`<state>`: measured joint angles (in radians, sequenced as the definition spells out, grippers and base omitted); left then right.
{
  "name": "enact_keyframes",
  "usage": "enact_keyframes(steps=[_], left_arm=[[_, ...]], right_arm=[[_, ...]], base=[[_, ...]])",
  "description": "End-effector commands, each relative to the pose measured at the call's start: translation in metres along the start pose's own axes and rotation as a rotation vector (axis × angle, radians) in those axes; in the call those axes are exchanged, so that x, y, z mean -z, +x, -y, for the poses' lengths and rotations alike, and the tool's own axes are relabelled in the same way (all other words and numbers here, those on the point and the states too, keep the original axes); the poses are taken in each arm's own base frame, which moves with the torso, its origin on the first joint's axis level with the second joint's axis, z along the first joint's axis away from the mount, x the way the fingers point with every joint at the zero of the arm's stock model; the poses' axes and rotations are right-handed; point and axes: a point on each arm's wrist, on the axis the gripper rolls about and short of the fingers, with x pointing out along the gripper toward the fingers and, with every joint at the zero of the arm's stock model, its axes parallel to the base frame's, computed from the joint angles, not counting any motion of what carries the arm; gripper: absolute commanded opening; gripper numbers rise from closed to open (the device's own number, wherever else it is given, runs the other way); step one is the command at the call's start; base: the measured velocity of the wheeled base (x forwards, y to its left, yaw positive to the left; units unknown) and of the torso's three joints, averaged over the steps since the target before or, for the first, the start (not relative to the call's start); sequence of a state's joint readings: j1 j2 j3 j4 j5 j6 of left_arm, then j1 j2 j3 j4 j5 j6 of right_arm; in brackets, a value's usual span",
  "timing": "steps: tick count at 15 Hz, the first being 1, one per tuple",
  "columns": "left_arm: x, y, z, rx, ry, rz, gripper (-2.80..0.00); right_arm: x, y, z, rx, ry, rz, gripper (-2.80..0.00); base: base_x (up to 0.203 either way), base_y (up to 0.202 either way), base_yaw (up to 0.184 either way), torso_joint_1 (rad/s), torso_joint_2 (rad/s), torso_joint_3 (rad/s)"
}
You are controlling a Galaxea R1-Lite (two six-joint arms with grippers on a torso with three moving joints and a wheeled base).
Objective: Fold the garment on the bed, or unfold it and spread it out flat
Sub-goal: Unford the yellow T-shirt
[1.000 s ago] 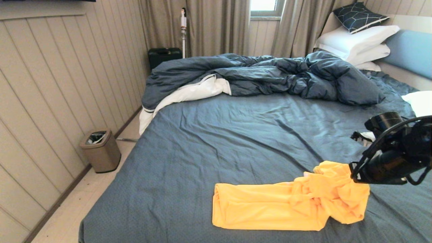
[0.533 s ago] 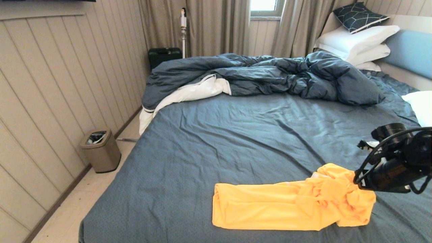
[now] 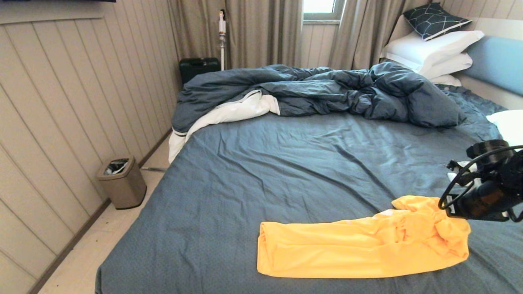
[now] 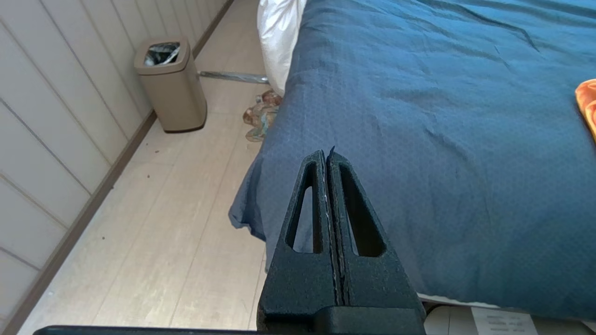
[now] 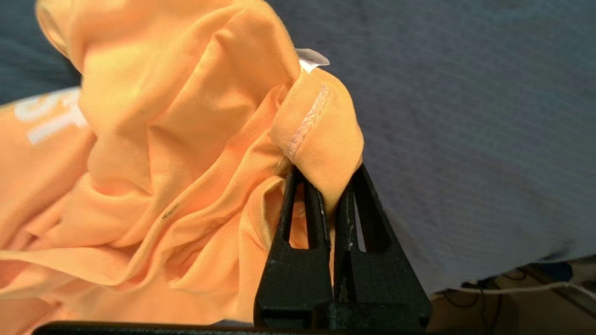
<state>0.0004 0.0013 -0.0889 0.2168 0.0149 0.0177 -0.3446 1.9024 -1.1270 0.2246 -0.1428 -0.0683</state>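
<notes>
The room is panelled in pale vertical boards, with beige curtains [image 3: 261, 32] at the far wall and a small tan waste bin [image 3: 121, 181] on the light floor beside the bed [image 3: 253, 179]. The bed fills most of my head view, its dark blue-grey sheet wrinkled, a rumpled dark blue duvet [image 3: 318, 92] heaped across the far side with a white underside showing at its left end. Stacked white pillows [image 3: 433, 51] and a dark patterned cushion [image 3: 432, 20] lean by the light blue headboard [image 3: 496, 61] at the far right. The yellow T-shirt [image 3: 351, 247] lies on the near part of the sheet, toward the right: its left portion is a long flattened band, while its right end is bunched into folds. My right gripper [image 5: 331, 197] is at that bunched end, low over the bed near the right edge, and my fingers are pinched nearly together on a hemmed fold of the shirt; the stitched hem and a small white label [image 5: 311, 58] show just above the fingertips in my right wrist view, with a white print visible on the fabric farther off. My left gripper [image 4: 327, 156] hangs parked off the near left corner of the bed, above the edge of the sheet and the floor, its fingers pressed together with nothing between them, well apart from the shirt, only an edge of which shows in its wrist view.
</notes>
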Motion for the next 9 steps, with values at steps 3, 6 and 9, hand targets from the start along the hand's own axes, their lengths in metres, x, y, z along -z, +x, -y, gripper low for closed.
enact_keyframes(steps=[3,6,9], left_arm=[[0.0,0.0,0.0,-0.001,0.0,-0.001,-2.8],[0.0,0.0,0.0,0.0,-0.001,-0.001,-2.8],[0.0,0.0,0.0,-0.001,-0.001,-0.002,-2.8]], right_arm=[[0.003,0.018,0.011,0.019,0.018,-0.049,-2.8],[0.005,0.02,0.011,0.016,0.006,-0.056,0.0],[0.002,0.017,0.022,0.011,0.031,-0.037,0.0]], base=[[0.0,0.0,0.0,0.0,0.0,0.0],[0.0,0.0,0.0,0.0,0.0,0.0],[0.0,0.0,0.0,0.0,0.0,0.0]])
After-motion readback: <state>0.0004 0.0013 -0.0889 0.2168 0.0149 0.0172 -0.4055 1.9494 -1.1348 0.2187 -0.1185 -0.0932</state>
